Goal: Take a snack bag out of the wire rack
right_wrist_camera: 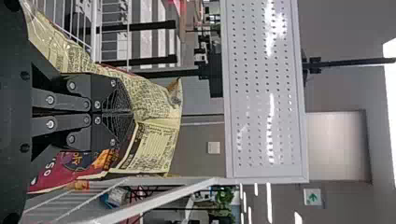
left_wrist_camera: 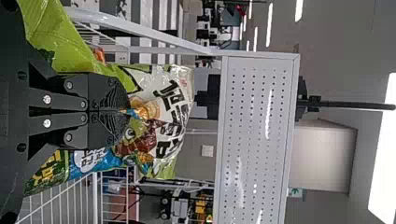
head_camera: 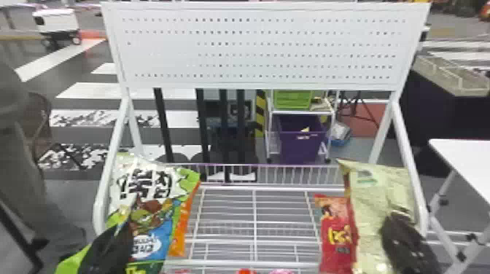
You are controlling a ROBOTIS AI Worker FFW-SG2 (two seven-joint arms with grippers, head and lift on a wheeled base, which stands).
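Head view: red bag sits right against the yellowish bag.

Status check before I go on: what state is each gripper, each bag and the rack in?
Left gripper: shut on white-green bag
Right gripper: shut on pale yellow bag
White-green bag: upright, pinched
Pale yellow bag: upright, pinched
Red bag: upright, ungripped
Wire rack: bags at both sides

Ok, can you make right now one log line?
left gripper: shut on green bag | right gripper: shut on pale yellow bag | both bags: at wire rack
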